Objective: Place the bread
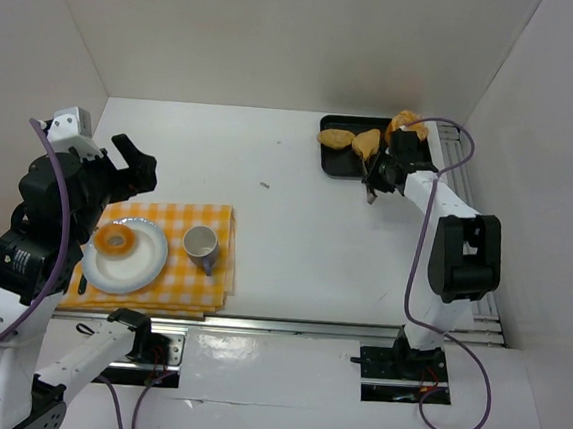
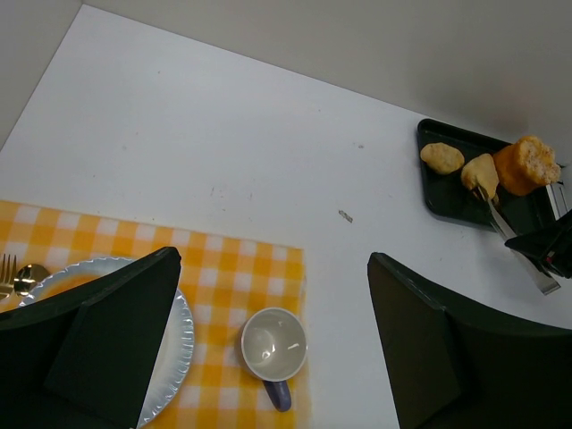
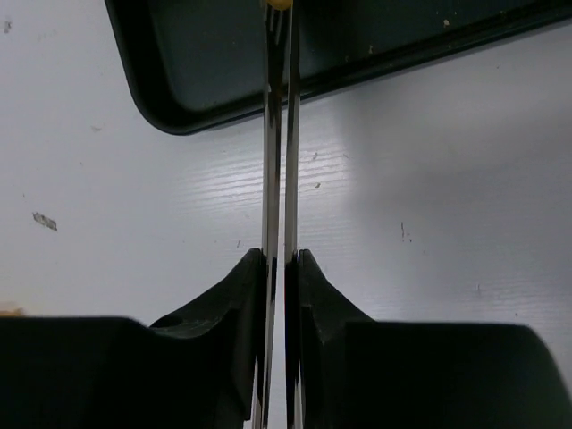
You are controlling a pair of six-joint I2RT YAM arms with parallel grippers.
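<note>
Bread lies in three pieces inside the black tray (image 1: 343, 167): a flat piece (image 1: 334, 136) at the tray's left end, a middle piece (image 1: 366, 142), and a taller chunk (image 1: 407, 125) at the right end.

The top view shows the right gripper (image 1: 382, 173) just over the tray's near edge. Its own wrist view shows the grip. There both fingers (image 3: 246, 295) press on a pair of metal tongs (image 3: 272, 134), squeezing the blades almost together. The tips reach over the tray's rim (image 3: 143, 71), and a sliver of yellow shows at them. The left wrist view shows from the side that the tongs' tips meet the middle piece.

The left gripper (image 2: 270, 261) hangs well apart from the tray, its jaws spread wide and holding nothing.

Well to the left of the tray a yellow checked cloth (image 1: 200, 287) carries a white plate (image 1: 147, 263) with a ring-shaped bun (image 1: 116, 241) on it. A cup (image 1: 201, 242), with nothing visible inside, stands just beside the plate on the side towards the tray. Only the left wrist view shows a fork (image 2: 7, 268) and a spoon (image 2: 31, 275) beyond the plate, on the side away from the tray.
</note>
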